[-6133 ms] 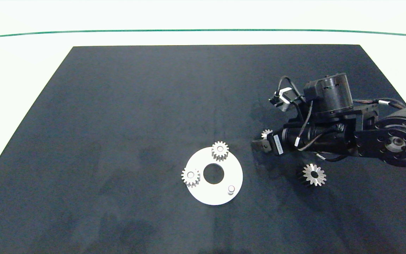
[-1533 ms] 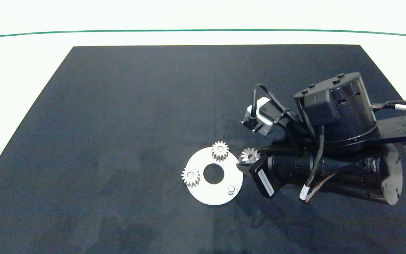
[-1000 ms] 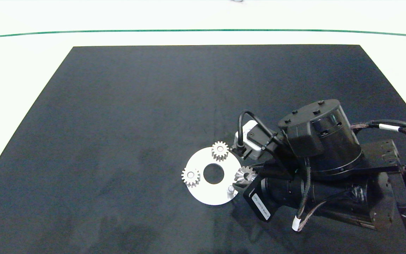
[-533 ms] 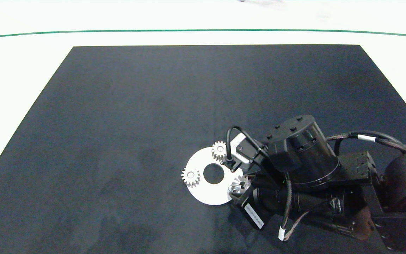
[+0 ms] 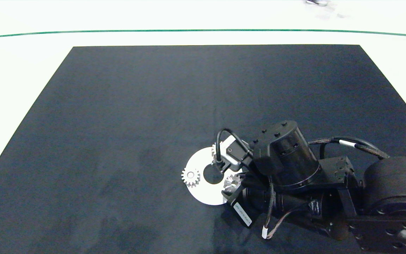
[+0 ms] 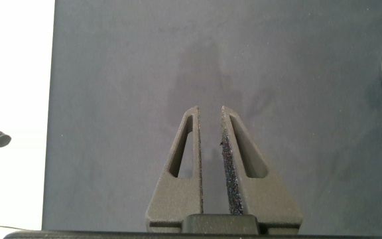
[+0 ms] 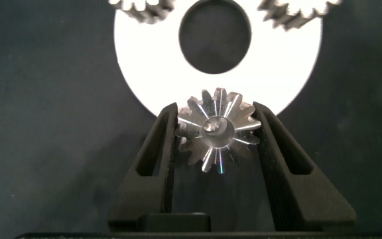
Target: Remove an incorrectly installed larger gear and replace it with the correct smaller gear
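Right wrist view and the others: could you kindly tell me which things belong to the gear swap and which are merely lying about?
In the job: smaller gear, held by right gripper; white ring plate.
Lying about: two blunt-toothed gears; left gripper, parked over black mat.

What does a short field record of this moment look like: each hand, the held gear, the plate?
right hand: low over the near edge of the white plate, closed on the smaller gear
smaller gear: flat between both fingers, a pin tip showing in its bore; whether it is fully seated cannot be told
white plate: round, central hole, on the black mat
other gears: one blunt-toothed gear on the plate's left edge, another mostly hidden by the wrist camera
left hand: over bare mat, holding nothing, fingers nearly together
larger gear: not visible
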Motion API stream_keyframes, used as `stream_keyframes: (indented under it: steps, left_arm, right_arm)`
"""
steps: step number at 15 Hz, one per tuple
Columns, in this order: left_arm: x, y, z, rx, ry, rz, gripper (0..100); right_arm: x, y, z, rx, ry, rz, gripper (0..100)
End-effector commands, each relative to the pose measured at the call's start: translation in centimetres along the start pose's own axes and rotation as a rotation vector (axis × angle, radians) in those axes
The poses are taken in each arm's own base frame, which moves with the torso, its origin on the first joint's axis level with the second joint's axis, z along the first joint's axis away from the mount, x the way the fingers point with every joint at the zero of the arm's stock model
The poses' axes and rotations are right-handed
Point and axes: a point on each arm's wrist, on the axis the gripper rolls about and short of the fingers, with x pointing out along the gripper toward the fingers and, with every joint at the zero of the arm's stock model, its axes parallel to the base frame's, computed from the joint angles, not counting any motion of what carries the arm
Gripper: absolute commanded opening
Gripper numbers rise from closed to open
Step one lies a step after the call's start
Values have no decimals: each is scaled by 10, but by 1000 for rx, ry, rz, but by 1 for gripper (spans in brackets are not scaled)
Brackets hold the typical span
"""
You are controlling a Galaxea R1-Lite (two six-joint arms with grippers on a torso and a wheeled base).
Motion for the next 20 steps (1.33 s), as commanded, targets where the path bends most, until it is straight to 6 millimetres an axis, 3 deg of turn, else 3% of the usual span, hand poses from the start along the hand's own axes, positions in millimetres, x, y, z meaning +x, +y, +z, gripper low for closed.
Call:
stream_keyframes:
  steps: [1, 10, 11, 18, 19, 20]
  left_arm:
    - [0, 0, 0, 1, -1, 0, 16]
    - [-1, 0, 0, 0, -4, 0, 16]
    - [-1, 0, 0, 0, -4, 0, 16]
    - [-2, 0, 0, 0, -8, 2, 16]
    - [-3, 0, 1, -1, -14, 3, 16]
    - [-5, 1, 0, -3, -21, 11, 16]
  right_arm:
    - [5, 5, -2, -11, 17, 8, 16]
    - [9, 6, -2, -9, 17, -14, 16]
    - [9, 6, -2, -8, 15, -16, 100]
    - [-2, 2, 1, 4, -9, -20, 100]
    - [-8, 0, 2, 17, -24, -20, 100]
    - [-29, -7, 6, 43, -67, -35, 100]
